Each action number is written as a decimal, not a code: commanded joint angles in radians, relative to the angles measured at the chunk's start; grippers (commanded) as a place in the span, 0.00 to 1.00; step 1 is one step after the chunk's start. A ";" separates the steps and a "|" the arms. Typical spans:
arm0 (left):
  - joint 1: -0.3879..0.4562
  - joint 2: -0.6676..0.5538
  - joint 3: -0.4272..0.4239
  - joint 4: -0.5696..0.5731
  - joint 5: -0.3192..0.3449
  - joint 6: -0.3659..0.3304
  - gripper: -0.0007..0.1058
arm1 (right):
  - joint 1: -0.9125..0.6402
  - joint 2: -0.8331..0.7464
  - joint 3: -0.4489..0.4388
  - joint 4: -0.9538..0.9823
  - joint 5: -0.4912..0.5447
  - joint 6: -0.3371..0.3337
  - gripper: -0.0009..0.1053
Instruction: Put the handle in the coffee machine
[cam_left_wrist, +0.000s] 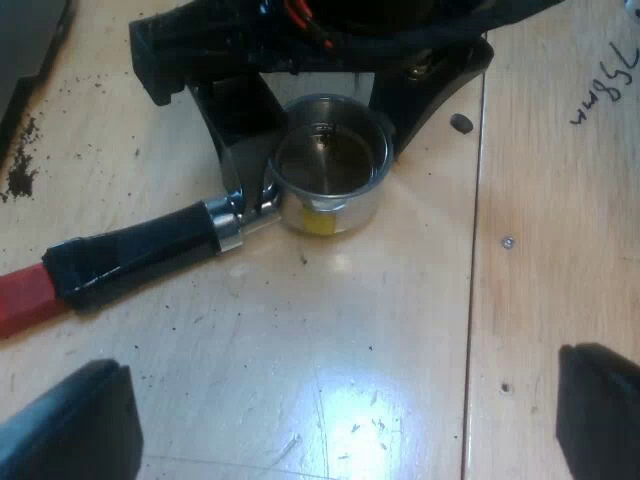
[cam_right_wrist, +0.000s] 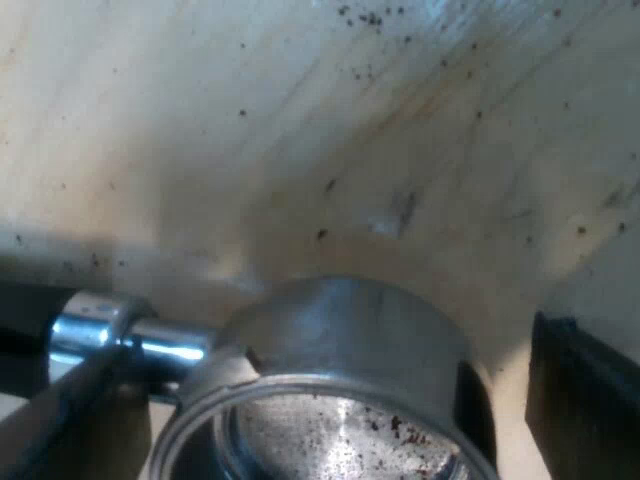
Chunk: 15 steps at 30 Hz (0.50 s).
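A metal portafilter (cam_left_wrist: 225, 225) lies loose on a pale wooden desk (cam_left_wrist: 400, 330). Its round basket (cam_left_wrist: 330, 165) faces upward, with a dull brown film inside.

Take the basket as the centre of a clock in the left wrist view. The dark handle (cam_left_wrist: 140, 250) runs out toward eight o'clock and ends in a red tip (cam_left_wrist: 22, 302). A small yellow patch (cam_left_wrist: 325, 222) sits on the basket's outer wall at six o'clock.

The right end effector (cam_left_wrist: 325, 160) stands over the basket with its two black fingers apart. One finger is at ten o'clock, by the chrome neck where handle meets basket. The other is at two o'clock, by the rim. In the right wrist view the basket (cam_right_wrist: 340, 350) sits between those fingers (cam_right_wrist: 585, 400). A thin strip of desk shows between one finger and the basket wall, so the grip is not closed on it. The chrome neck (cam_right_wrist: 110, 330) runs beside the other finger, and dark specks dot the inside of the basket.

The left end effector (cam_left_wrist: 335, 365) hovers at six o'clock from the basket, well apart from it. Its fingers are spread wide and hold nothing — bare desk lies between them.

Loose coffee grounds (cam_left_wrist: 20, 172) are scattered out at nine o'clock, beyond the handle. Pen marks (cam_left_wrist: 605, 85) lie between two and three o'clock, and a small screw head (cam_left_wrist: 508, 241) sits at four o'clock.
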 joint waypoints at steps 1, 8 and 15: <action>-0.004 -0.005 -0.004 -0.007 -0.008 -0.004 0.81 | 0.000 0.014 0.000 -0.018 -0.033 0.010 0.74; -0.004 -0.005 -0.004 -0.007 -0.008 -0.004 0.81 | 0.000 0.014 0.000 -0.018 -0.059 -0.010 0.74; -0.004 -0.005 -0.004 -0.007 -0.008 -0.004 0.81 | 0.000 0.014 0.000 -0.018 -0.061 -0.011 0.74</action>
